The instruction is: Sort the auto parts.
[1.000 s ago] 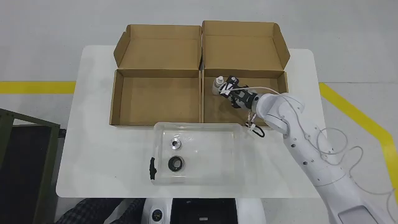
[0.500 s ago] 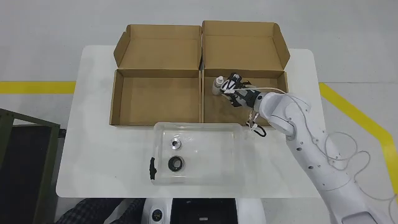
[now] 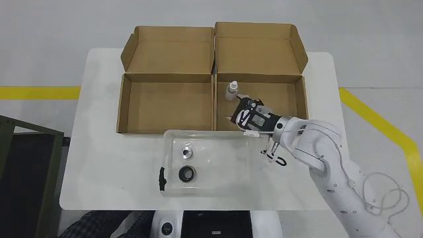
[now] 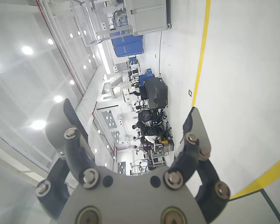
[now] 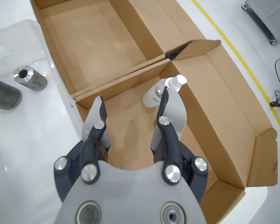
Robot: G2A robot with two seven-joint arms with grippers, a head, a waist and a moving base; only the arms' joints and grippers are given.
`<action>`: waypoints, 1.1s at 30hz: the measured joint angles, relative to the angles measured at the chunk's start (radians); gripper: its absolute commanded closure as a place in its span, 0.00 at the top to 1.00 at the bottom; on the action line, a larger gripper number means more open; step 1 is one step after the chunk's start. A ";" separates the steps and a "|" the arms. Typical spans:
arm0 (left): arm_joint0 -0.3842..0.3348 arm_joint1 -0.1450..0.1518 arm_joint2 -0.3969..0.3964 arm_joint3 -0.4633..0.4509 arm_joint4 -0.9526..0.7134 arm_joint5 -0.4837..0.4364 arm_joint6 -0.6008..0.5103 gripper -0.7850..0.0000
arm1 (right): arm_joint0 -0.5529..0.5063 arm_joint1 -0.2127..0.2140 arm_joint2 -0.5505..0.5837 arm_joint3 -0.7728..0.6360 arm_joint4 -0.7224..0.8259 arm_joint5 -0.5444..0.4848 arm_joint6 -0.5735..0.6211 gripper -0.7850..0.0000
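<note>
Fingers [image 5: 171,108] of the right gripper [image 5: 132,96] are hanging wide apart, holding nothing, over the right box's [image 5: 219,108] near edge, likely because the bottle [image 5: 151,97] is standing sorted inside.

White table [image 3: 99,172], yellow floor line [image 3: 39,92], dark green rack [image 3: 30,172]

Left cardboard box [image 5: 88,31], right cardboard box [image 5: 224,99]: matt brown board. Tray [image 3: 231,165]: clear glossy plastic. Short sleeve [image 5: 30,77]: bright machined metal. Dark cylinder [image 5: 3,95]: dull grey metal. Bottle [image 5: 151,96]: smooth translucent plastic. Table [image 3: 99,139]: glossy white.
</note>
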 measured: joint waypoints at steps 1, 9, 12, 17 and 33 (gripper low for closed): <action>0.000 0.000 0.000 0.000 0.000 0.000 0.000 1.00 | -0.011 0.001 -0.002 -0.015 0.000 -0.006 -0.005 0.55; 0.000 0.000 0.000 0.000 0.000 0.000 0.000 1.00 | -0.079 0.008 -0.035 -0.090 -0.004 -0.074 -0.059 0.53; 0.000 0.000 0.000 0.000 0.000 0.000 0.000 1.00 | -0.094 0.009 -0.060 -0.097 -0.034 -0.099 -0.085 0.55; 0.000 0.000 0.000 0.000 0.000 0.000 0.000 1.00 | -0.101 0.007 -0.113 -0.083 -0.095 -0.117 -0.108 0.52; 0.000 0.000 0.000 0.000 0.000 0.000 0.000 1.00 | -0.048 -0.015 -0.265 0.023 -0.213 -0.091 -0.157 0.46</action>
